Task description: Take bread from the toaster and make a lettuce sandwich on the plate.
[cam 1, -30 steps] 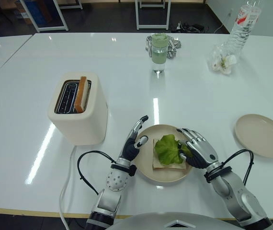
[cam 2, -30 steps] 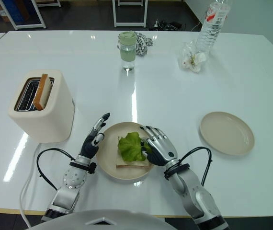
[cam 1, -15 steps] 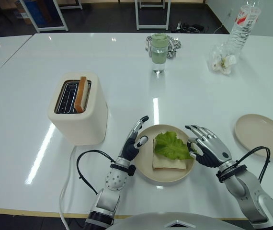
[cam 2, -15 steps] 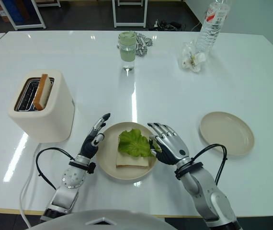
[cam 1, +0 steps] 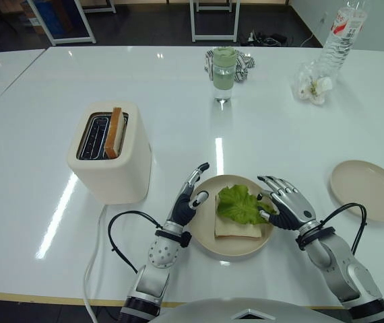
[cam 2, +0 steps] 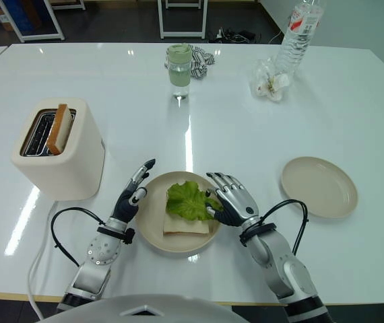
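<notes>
A cream toaster (cam 1: 111, 165) stands at the left with one bread slice (cam 1: 116, 131) upright in its right slot. On the near plate (cam 1: 239, 247) lies a bread slice (cam 1: 236, 230) with a green lettuce leaf (cam 1: 240, 204) on top. My right hand (cam 1: 285, 205) sits at the plate's right side, fingers spread, thumb touching the leaf's right edge. My left hand (cam 1: 188, 198) rests at the plate's left rim with fingers stretched out and nothing in it.
A second, bare plate (cam 1: 368, 190) lies at the right. At the back stand a green-lidded cup (cam 1: 224, 73), a water bottle (cam 1: 340, 33) and a clear bag (cam 1: 312, 86). The toaster's white cord (cam 1: 94, 262) runs to the table's front edge.
My right hand lifted off the lettuce and drew right, then came back a little to the leaf's edge. The leaf now lies flatter on the bread. My left hand stayed put.
</notes>
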`<state>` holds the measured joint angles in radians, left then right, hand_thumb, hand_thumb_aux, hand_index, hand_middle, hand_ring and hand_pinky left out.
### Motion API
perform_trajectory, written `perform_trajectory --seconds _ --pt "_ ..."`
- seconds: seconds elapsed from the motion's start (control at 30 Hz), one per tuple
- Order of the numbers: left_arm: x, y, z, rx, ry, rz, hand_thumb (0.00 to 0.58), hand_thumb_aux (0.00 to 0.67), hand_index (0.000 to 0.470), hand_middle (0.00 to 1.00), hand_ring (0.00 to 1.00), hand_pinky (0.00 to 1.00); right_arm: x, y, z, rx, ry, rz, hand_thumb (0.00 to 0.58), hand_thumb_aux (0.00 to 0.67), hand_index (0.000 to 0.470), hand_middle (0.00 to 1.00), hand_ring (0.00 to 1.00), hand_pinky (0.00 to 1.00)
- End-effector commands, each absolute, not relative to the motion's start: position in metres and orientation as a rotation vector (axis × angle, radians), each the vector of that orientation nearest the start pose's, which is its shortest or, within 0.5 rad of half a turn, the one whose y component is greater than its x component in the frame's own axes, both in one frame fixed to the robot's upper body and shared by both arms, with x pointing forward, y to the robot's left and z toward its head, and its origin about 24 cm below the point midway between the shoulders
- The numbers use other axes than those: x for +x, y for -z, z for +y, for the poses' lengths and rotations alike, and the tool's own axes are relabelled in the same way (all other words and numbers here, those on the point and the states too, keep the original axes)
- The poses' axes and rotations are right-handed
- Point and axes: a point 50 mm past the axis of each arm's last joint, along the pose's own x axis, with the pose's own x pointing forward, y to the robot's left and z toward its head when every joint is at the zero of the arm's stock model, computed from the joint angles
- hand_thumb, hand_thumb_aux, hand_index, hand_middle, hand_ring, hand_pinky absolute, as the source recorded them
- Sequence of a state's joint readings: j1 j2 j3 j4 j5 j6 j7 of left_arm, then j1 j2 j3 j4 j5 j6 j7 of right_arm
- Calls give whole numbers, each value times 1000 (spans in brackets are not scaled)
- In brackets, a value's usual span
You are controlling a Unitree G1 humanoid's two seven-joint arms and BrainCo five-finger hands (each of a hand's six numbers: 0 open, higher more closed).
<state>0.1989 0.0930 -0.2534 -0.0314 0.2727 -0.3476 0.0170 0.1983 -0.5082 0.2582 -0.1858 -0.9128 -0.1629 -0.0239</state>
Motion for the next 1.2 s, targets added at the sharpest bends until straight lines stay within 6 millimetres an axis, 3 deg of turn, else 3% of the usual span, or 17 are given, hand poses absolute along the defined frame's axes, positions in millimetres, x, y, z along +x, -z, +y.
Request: perform_trajectory --seconds 0.03,0.3,0.67,1.03,1.1,1.17,1.2 --pt "202 -33 107 291 267 -187 0 0 0 0 0 0 198 -32 -164 -1341 -431 -188 530 473 332 0 0 0" --pt "202 -33 108 296 269 -186 0 0 0 0 0 0 182 -36 -160 -1339 -459 -194 520 455 319 0 0 0" --pt "202 -33 107 302 271 -182 0 0 0 0 0 0 176 -41 -160 -1335 -450 -193 500 420 295 0 0 0" --pt "201 -33 107 302 273 -181 0 0 0 0 0 0 176 -26 -166 -1371 -472 -137 500 420 295 0 0 0" --pt "201 -33 107 302 273 -180 0 0 0 0 0 0 175 -24 -167 -1373 -476 -128 542 499 350 0 0 0" --pt "201 -33 107 303 274 -180 0 0 0 0 0 0 175 -23 -167 -1373 -478 -124 580 667 468 0 0 0" --pt "201 -33 107 303 273 -180 0 0 0 0 0 0 175 -24 -167 -1372 -477 -124 580 670 470 0 0 0"
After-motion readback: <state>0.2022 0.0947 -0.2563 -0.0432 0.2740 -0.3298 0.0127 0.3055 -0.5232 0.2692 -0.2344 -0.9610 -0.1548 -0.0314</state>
